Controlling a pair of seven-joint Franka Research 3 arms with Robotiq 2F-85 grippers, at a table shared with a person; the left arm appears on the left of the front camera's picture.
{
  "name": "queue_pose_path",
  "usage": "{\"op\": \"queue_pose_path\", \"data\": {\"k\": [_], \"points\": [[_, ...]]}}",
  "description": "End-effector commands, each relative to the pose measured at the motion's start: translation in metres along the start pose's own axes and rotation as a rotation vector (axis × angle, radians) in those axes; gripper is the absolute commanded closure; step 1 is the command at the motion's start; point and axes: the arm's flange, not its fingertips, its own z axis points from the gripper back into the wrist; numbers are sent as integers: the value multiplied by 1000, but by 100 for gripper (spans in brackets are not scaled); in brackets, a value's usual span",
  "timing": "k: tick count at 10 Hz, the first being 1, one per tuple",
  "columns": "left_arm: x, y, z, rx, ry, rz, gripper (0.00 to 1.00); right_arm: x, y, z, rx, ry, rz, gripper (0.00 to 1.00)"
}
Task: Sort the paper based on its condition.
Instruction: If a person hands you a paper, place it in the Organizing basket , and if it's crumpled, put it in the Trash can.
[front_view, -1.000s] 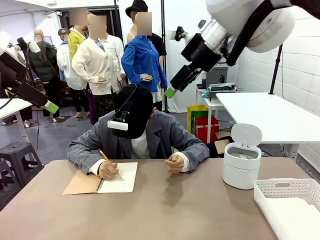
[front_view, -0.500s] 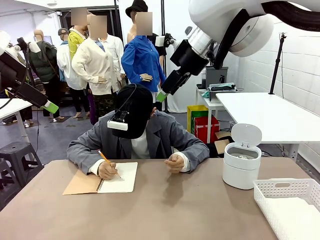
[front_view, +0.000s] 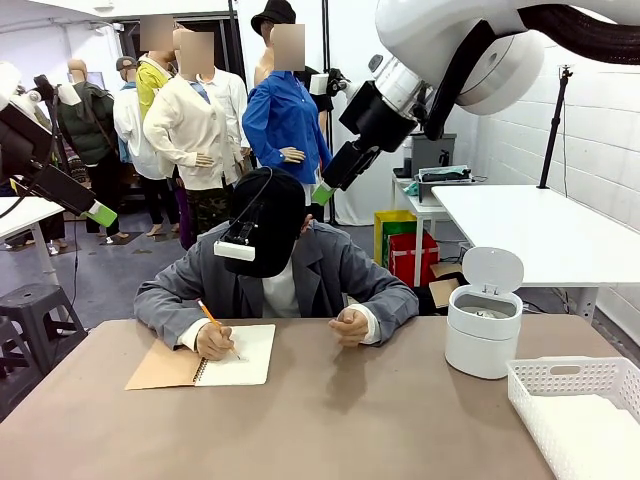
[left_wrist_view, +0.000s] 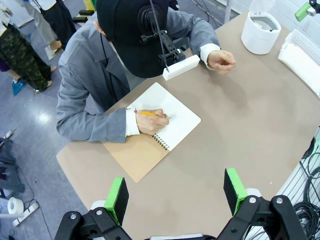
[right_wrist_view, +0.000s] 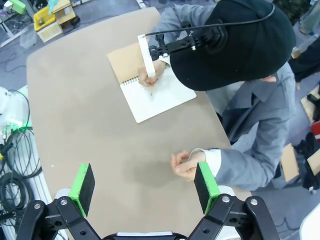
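Note:
No loose paper is in view. At the far side of the table a person writes with a pencil (front_view: 212, 318) on the open white page of a spiral notebook (front_view: 244, 356) whose brown cover is folded out to the left. The notebook (left_wrist_view: 180, 120) lies far below my left gripper (left_wrist_view: 175, 192), which is open and empty. From the front, the left gripper (front_view: 100, 213) hangs high at the left edge. Just right of the person's head, my right gripper (front_view: 322, 192) is raised, open and empty. In its wrist view the right gripper (right_wrist_view: 144, 182) looks down on the notebook (right_wrist_view: 160, 95).
A white lidded bin (front_view: 483, 335) stands open at the right of the brown table (front_view: 350, 420). A white slotted basket (front_view: 560, 375) sits at the near right corner. The person's other hand (front_view: 350, 326) rests as a fist mid-table.
The right arm has swung left, carrying its gripper closer to the person's head. The left gripper stayed put, and the person keeps writing.

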Motion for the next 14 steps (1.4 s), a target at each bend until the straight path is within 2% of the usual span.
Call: {"op": "queue_pose_path", "data": {"k": [1,14], "points": [[0,1,0,1,0,-3,0,0,1,1,0,0,-9,0],[0,1,0,1,0,-3,0,0,1,1,0,0,-9,0]]}}
